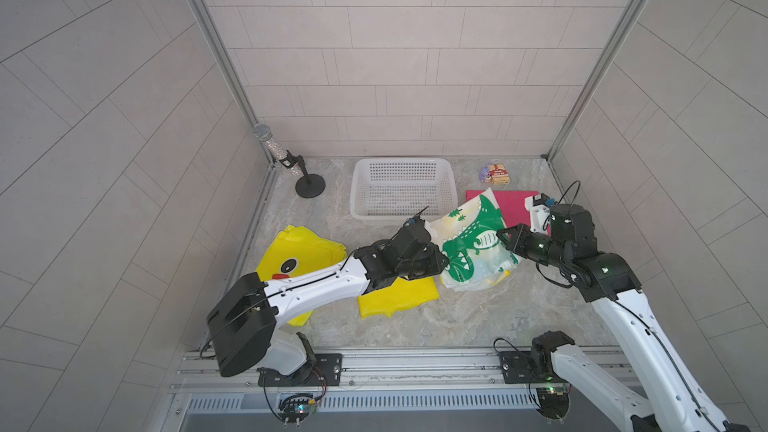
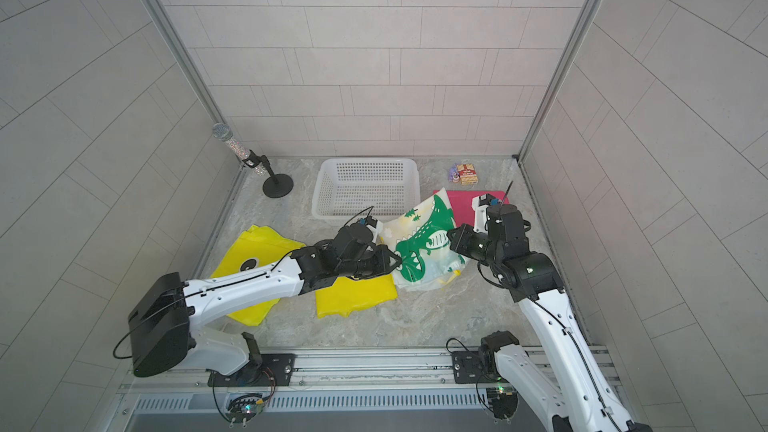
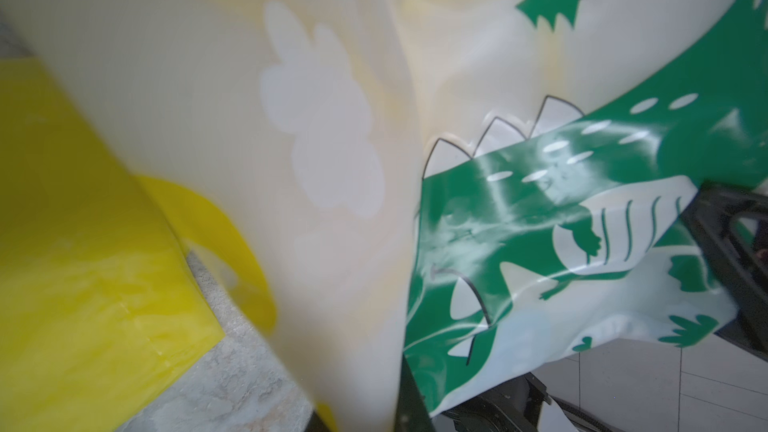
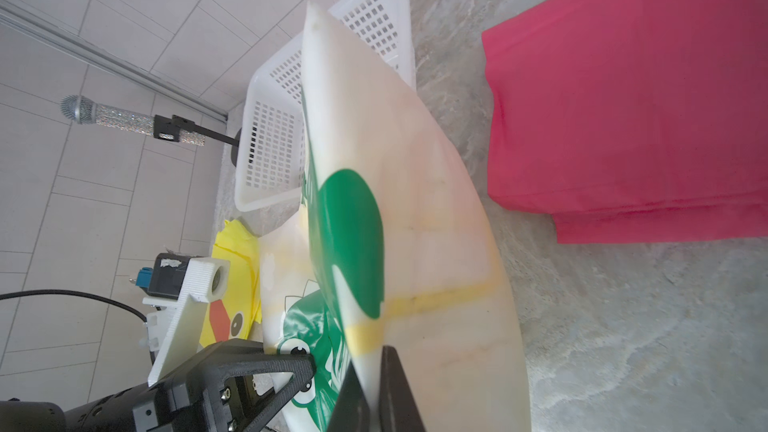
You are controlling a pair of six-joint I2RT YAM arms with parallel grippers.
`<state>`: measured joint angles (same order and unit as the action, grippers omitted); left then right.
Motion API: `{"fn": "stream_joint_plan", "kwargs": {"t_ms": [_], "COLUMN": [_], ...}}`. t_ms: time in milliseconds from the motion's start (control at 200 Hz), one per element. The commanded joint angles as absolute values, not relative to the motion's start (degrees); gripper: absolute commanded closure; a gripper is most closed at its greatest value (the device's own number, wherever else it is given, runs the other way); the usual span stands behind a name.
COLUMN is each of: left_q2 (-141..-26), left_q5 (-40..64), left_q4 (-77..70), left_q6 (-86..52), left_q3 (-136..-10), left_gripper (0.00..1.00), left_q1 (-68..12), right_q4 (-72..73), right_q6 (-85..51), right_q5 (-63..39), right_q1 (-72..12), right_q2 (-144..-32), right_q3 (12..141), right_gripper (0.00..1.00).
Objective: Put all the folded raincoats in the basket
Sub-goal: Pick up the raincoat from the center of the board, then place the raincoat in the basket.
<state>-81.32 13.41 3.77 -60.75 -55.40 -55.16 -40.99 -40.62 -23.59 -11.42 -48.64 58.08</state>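
The folded raincoat [image 1: 473, 243] [image 2: 424, 243] is cream-white with a green dinosaur print. It hangs between my two grippers, just in front of the basket's near right corner. My left gripper [image 1: 444, 261] [image 3: 365, 417] is shut on its left edge. My right gripper [image 1: 500, 234] [image 4: 372, 396] is shut on its right edge. In the right wrist view the raincoat [image 4: 415, 201] stands on edge and hides part of the basket [image 4: 270, 151]. The white perforated basket [image 1: 399, 162] [image 2: 368, 161] sits at the back middle with nothing in it.
A yellow duck raincoat [image 1: 291, 259] lies under my left arm, and a yellow folded piece [image 1: 395, 297] lies to the right of it. A red cloth [image 1: 515, 209] lies right of the basket. A glitter microphone on a stand [image 1: 270, 147] and a small toy box [image 1: 496, 172] stand at the back.
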Motion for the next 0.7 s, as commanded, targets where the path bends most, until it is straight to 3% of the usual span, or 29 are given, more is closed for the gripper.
{"fn": "stream_joint_plan", "kwargs": {"t_ms": [0, 430, 695], "left_q2": [-77.9, -69.5, -74.3], "left_q5": [11.9, 16.3, 22.9], "left_q4": [2.1, 14.4, 16.3], "left_q6": [-58.0, -50.4, -46.5], "left_q3": [-57.4, -65.8, -73.1], "left_gripper": [0.95, 0.9, 0.88], "left_q1": [-53.2, -33.2, -16.2], "right_q4": [-36.9, -19.6, -4.8], "right_q6": [-42.4, -49.3, -55.6], "right_q5": [-25.5, -22.7, -22.1], "right_q1": [-13.8, -27.9, -29.8], "right_q2": [-50.9, -75.0, -94.6], "right_q3": [63.0, 85.1, 97.8], "right_gripper": [1.0, 1.0, 1.0]}}
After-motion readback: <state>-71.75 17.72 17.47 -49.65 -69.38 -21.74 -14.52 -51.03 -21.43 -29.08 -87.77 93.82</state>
